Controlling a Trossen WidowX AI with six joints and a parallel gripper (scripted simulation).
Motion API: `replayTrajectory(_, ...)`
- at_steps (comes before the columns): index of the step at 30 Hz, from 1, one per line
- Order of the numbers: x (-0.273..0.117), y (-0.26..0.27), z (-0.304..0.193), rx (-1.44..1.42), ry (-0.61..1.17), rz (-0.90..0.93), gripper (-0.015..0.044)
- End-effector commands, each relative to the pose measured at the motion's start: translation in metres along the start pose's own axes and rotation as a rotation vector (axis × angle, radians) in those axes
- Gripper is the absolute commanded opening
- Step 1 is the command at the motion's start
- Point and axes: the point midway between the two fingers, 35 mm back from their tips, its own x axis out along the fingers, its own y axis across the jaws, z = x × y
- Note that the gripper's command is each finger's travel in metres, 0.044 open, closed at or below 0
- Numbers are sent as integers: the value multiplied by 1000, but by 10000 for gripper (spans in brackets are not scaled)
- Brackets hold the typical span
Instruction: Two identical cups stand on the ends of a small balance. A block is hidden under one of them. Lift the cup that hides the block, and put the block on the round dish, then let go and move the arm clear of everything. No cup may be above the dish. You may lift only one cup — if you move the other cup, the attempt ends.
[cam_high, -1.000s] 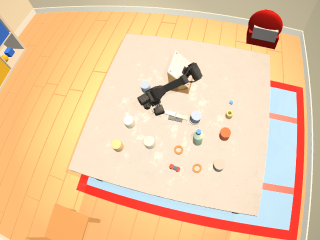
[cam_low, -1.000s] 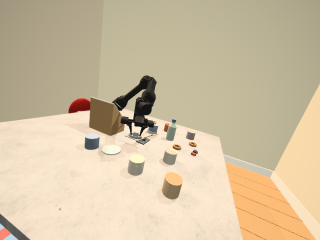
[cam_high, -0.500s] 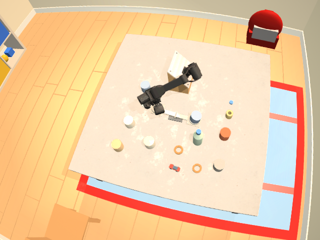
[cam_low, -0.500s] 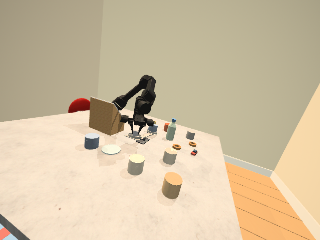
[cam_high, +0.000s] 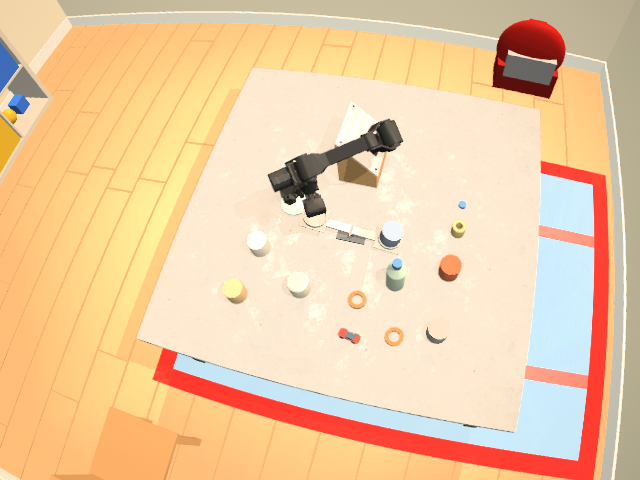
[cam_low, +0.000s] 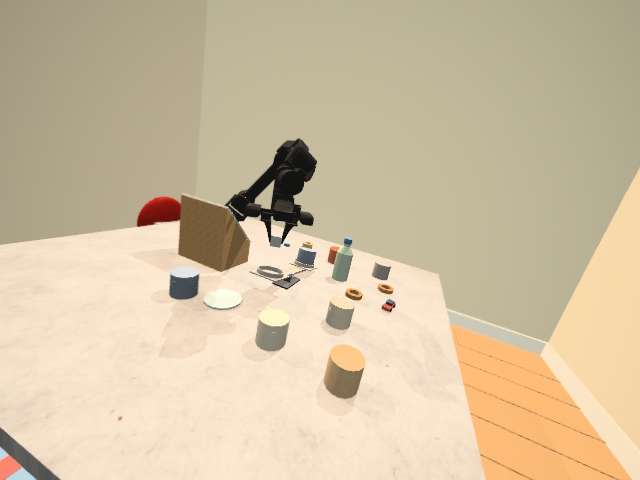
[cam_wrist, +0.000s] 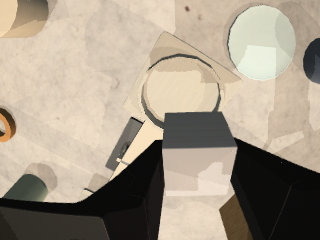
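Observation:
My gripper (cam_low: 276, 240) (cam_wrist: 194, 146) is shut on a grey block (cam_low: 275, 241) (cam_wrist: 199, 171), held in the air above the empty ringed pan of the balance (cam_high: 338, 226) (cam_low: 286, 282) (cam_wrist: 165, 43). The fingers are hidden in the top view. One blue-grey cup (cam_high: 391, 234) (cam_low: 306, 256) stands on the balance's other end. The matching cup (cam_low: 184, 283) (cam_wrist: 313, 61) stands on the table beside the pale round dish (cam_high: 291, 208) (cam_low: 222, 299) (cam_wrist: 262, 42). No cup is above the dish.
A wooden wedge (cam_high: 359, 173) (cam_low: 203, 232) stands behind the dish area. A green bottle (cam_high: 395, 277) (cam_low: 341, 265) is near the occupied balance end. A white-topped can (cam_high: 257, 242) (cam_low: 271, 330), a cream-topped can (cam_high: 298, 284) (cam_low: 339, 313) and a tan can (cam_high: 234, 290) (cam_low: 343, 372) stand nearby.

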Motion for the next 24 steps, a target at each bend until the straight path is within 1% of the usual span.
replayTrajectory(1,-3,-4,2,-6,-3,-6,0)
replayTrajectory(11,38,-58,34,-3,-7,-6,0)
replayTrajectory(24,93,-121,52,-6,-8,-9,0)
